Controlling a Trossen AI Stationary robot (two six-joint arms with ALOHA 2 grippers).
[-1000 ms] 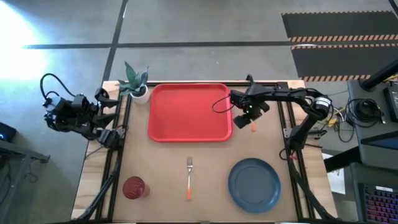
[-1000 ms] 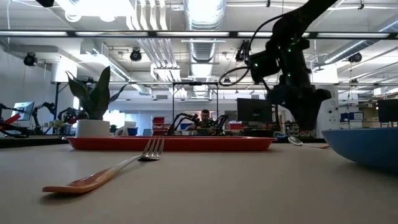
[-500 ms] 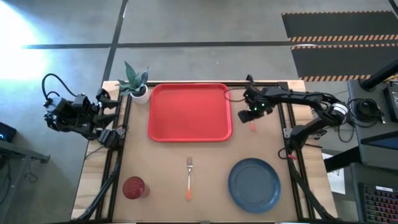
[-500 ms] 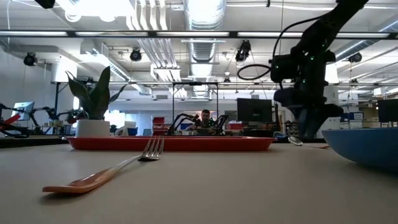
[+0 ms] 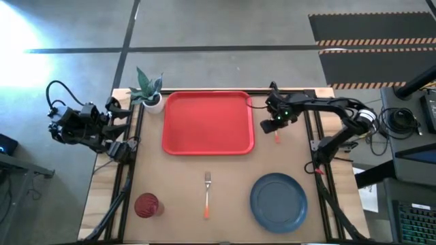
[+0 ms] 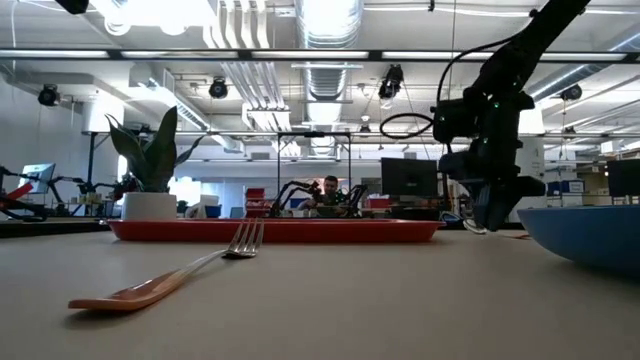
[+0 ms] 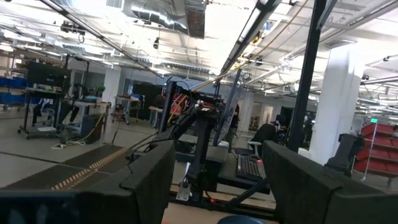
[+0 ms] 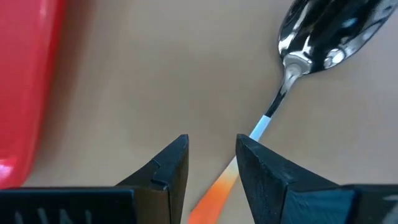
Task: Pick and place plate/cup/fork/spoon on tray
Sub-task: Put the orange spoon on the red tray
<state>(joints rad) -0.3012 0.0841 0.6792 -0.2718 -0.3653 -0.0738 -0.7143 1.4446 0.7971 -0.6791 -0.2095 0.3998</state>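
My right pincer (image 8: 211, 165) hangs low over the spoon (image 8: 311, 68), fingers a little apart and gripping nothing, the orange handle running under the gap between them. The spoon lies flat on the table (image 5: 225, 173) just beside the tray's (image 5: 208, 122) right edge. I judge it light, stiff and slick, lying too flat for an easy pinch; I would take the thin handle near its middle, across its width, pressing down to the wood. The steel bowl looks too smooth and rounded to hold. My left pincer (image 7: 217, 180) waits half open off the table's left side.
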